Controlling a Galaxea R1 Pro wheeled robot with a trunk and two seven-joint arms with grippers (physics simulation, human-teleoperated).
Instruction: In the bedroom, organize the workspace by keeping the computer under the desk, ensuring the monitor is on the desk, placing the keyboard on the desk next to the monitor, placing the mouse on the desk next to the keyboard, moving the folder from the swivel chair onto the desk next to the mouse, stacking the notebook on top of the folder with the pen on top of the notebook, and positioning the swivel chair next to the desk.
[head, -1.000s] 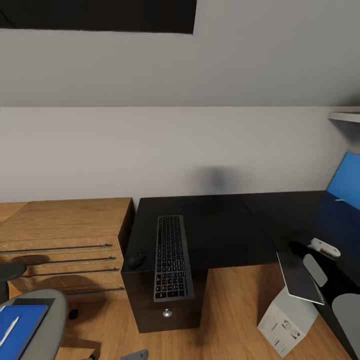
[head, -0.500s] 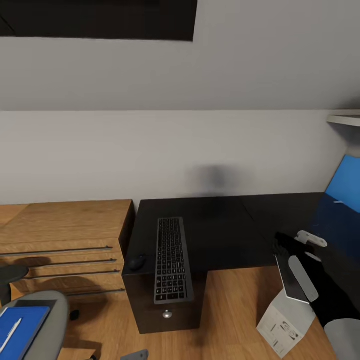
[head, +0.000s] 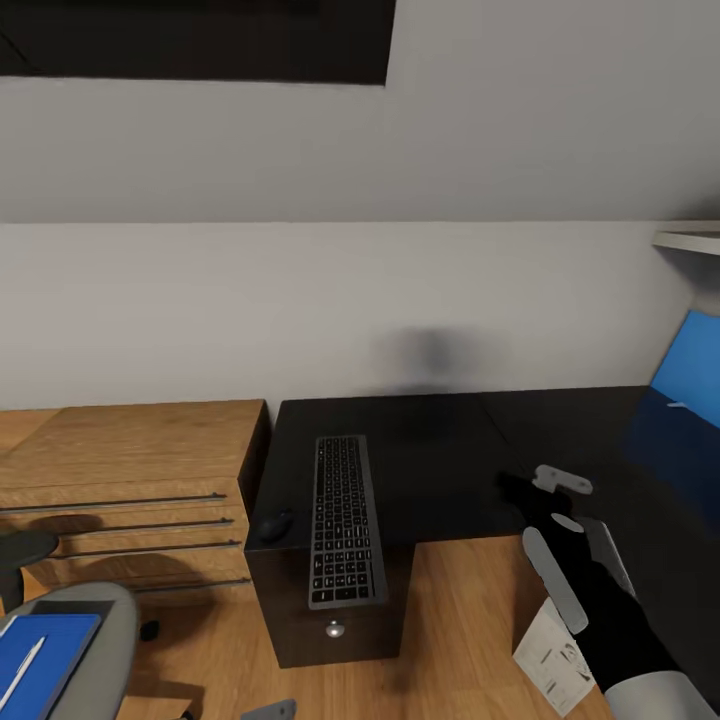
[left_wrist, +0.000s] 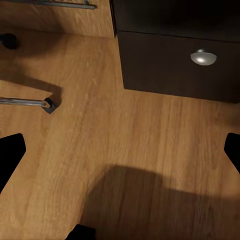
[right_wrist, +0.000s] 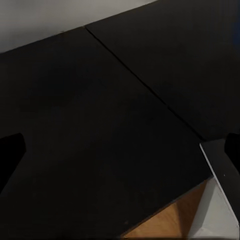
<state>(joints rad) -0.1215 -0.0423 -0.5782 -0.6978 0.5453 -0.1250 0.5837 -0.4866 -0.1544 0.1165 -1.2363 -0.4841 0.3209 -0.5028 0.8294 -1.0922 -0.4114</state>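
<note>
The keyboard (head: 345, 520) lies lengthwise on the near end of the black desk (head: 440, 450), with the mouse (head: 277, 524) beside it at the desk's edge. My right gripper (head: 530, 495) hovers open over the desk's inner corner (right_wrist: 100, 100), holding nothing. The computer (head: 553, 655) stands on the floor under my right arm. At the lower left the swivel chair (head: 100, 640) carries the blue folder (head: 45, 650) with the pen (head: 22, 662) on it. A dark strip (head: 70, 606), perhaps the notebook, shows at the folder's far edge. My left gripper (left_wrist: 120, 150) hangs open above the floor. The monitor is out of view.
A low oak drawer unit (head: 130, 470) stands against the desk's left side. A blue panel (head: 690, 370) leans on the wall at the right, under a white shelf (head: 690, 236). The desk's black drawer has a silver knob (left_wrist: 203, 57). A chrome chair leg (left_wrist: 25, 102) lies on the wood floor.
My right arm has swung left and forward from the right edge to over the desk's inner corner. The camera tilted slightly. Keyboard, mouse and chair have not moved.
</note>
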